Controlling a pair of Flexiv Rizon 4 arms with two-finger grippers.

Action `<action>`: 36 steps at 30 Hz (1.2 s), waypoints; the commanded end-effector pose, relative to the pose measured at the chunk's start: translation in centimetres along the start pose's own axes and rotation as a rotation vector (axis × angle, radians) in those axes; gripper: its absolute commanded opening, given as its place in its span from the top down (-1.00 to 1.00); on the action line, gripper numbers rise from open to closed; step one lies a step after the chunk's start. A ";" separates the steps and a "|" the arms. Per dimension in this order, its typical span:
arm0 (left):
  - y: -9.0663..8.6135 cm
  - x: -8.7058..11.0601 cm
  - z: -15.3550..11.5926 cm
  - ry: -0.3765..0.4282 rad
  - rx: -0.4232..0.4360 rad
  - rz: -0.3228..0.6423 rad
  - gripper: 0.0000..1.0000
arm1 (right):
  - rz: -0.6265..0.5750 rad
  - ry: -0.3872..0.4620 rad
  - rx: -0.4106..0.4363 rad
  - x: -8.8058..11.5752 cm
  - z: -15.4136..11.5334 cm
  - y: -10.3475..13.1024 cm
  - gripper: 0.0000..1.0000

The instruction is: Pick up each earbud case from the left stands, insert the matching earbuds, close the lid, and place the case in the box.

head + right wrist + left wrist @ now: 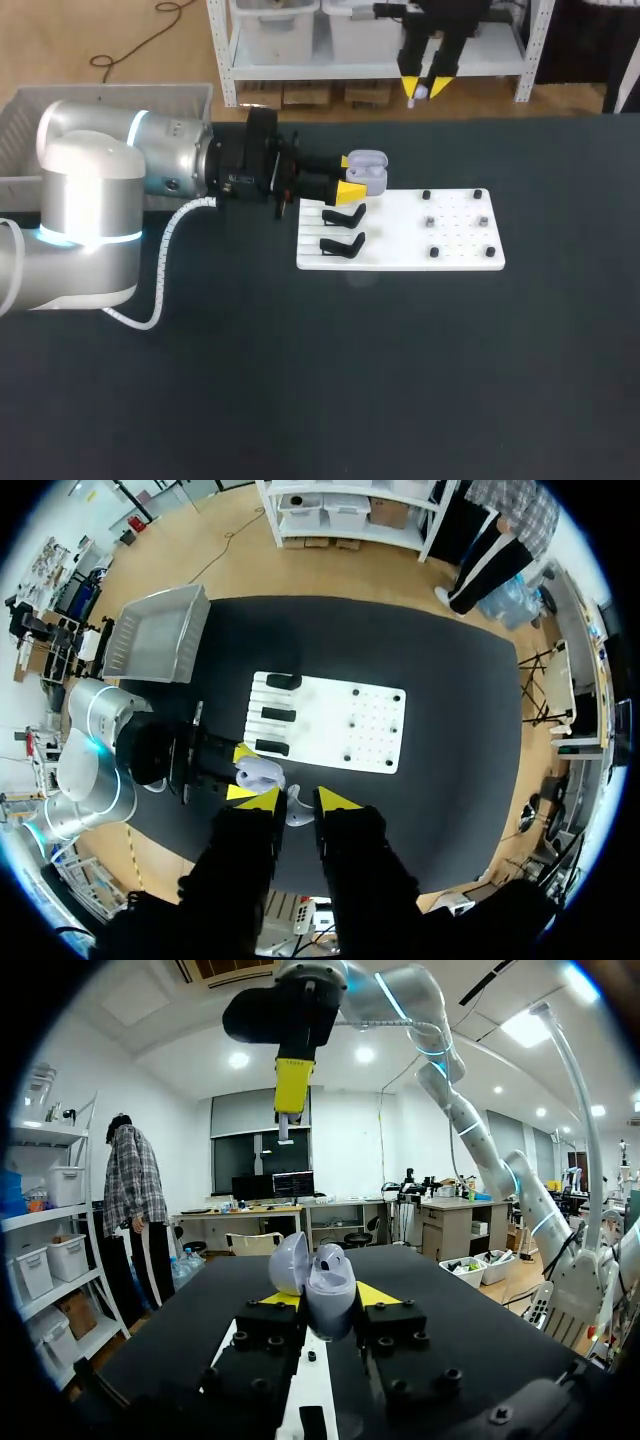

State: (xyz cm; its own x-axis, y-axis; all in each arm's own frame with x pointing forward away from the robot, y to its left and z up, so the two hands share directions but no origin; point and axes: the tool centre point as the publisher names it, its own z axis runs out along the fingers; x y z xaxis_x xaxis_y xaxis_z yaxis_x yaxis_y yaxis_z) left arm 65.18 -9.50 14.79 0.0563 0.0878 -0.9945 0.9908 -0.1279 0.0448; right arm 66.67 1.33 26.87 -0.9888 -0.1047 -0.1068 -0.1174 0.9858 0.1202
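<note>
Above the white stand board point(455, 255), the left gripper point(348, 176) clamps an open lilac earbud case point(370, 166) in its jaws. The right gripper point(425, 90) pinches a small white earbud point(294, 807) between its jaws; insertion, closing and boxing apparently remain.

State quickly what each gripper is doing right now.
Left gripper: closed on the open earbud case.
Right gripper: closed on an earbud.

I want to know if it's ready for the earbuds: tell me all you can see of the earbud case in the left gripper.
The earbud case is pale lavender, rounded, seemingly smooth plastic, its hinged lid open. The left gripper clamps its body from both sides, holding it raised near the black stands.
</note>
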 end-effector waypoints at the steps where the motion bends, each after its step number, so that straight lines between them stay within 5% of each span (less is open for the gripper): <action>1: 0.0 0.0 0.0 0.001 0.000 0.000 1.00 | -0.025 -0.047 0.043 1.5 0.1 1.9 1.00; 18: 0.0 0.0 0.0 0.001 0.000 0.000 1.00 | -0.133 -0.009 -0.011 3.7 3.2 5.9 1.00; 36: 0.0 0.0 0.0 0.001 0.000 0.000 1.00 | -0.231 0.070 -0.004 2.7 6.2 5.8 1.00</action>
State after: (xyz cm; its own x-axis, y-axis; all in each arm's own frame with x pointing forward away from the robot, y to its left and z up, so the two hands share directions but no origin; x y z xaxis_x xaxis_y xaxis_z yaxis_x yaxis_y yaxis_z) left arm 65.18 -9.50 14.79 0.0563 0.0878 -0.9945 0.9908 -0.1279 0.0448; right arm 63.29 7.44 21.30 -0.9394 -0.3345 -0.0743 -0.3409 0.9345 0.1024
